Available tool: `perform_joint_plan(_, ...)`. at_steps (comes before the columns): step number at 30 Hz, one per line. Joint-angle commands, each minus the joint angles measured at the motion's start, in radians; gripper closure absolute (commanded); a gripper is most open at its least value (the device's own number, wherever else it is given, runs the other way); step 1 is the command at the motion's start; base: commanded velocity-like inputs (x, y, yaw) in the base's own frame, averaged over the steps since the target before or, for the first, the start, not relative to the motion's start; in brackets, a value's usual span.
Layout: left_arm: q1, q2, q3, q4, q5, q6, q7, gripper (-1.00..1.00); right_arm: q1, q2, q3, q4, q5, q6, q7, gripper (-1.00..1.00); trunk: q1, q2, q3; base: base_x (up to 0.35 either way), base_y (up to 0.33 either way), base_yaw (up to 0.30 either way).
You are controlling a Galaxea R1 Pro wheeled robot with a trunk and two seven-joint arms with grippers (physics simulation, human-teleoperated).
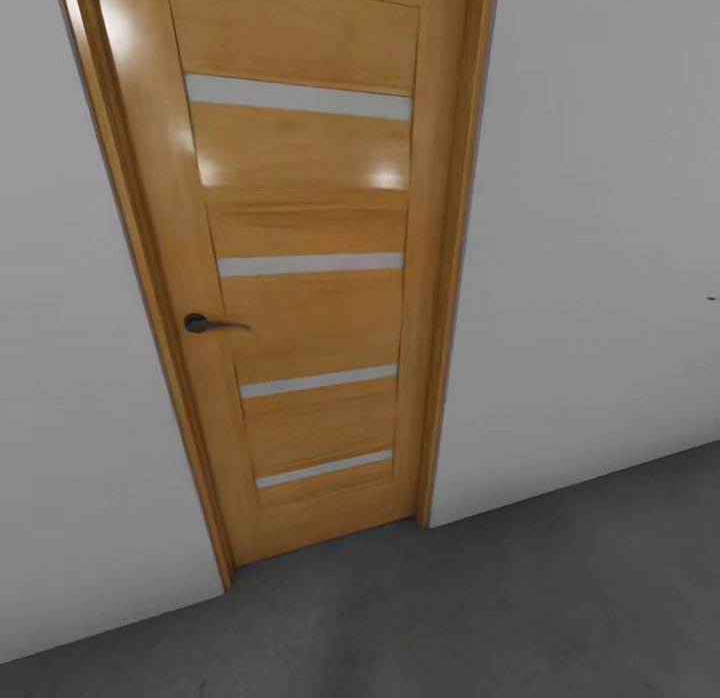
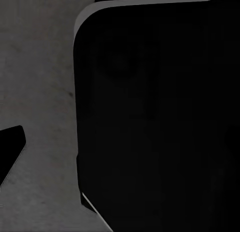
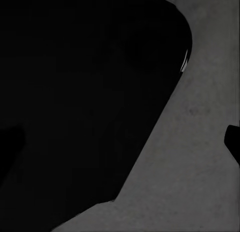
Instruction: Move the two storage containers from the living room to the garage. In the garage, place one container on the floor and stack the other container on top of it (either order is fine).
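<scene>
Finger state of both grippers unclear — orange wooden door (image 1: 300, 278) shut, grey concrete floor (image 1: 480, 618) below.

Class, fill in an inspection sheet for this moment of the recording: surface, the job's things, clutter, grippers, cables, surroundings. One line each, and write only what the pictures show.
Surface: dark grey speckled concrete floor, bare where seen.
Job's things: nothing seen of the storage containers.
Clutter: nothing seen.
Grippers: dark shapes at the edges of both wrist views may be fingers; open or shut cannot be told.
Cables: nothing seen.
Surroundings: orange wooden door, shut in its frame, with four pale horizontal strips and a dark lever handle; plain white wall on both sides of it. A large black rounded body fills much of each wrist view, above grey floor.
</scene>
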State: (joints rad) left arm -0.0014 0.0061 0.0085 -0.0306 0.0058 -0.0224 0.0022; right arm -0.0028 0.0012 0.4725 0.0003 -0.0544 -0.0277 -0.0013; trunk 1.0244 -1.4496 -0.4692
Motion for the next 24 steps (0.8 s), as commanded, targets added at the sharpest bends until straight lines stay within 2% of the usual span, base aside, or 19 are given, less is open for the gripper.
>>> perform_joint_plan(1,0.0,0.0,0.001,0.0,0.001,-0.006,0.0,-1.0,0.0,0.0,0.007,0.0,-0.006,-0.005,0.0,-1.0,0.001,0.0,-0.001,0.321,0.0,0.0)
perform_joint_plan(24,0.0,0.0,0.002,0.0,0.003,-0.016,0.001,-1.0,0.0,0.0,0.008,0.0,-0.005,-0.007,0.0,-1.0,0.001,0.0,-0.001,0.299,0.0,0.0)
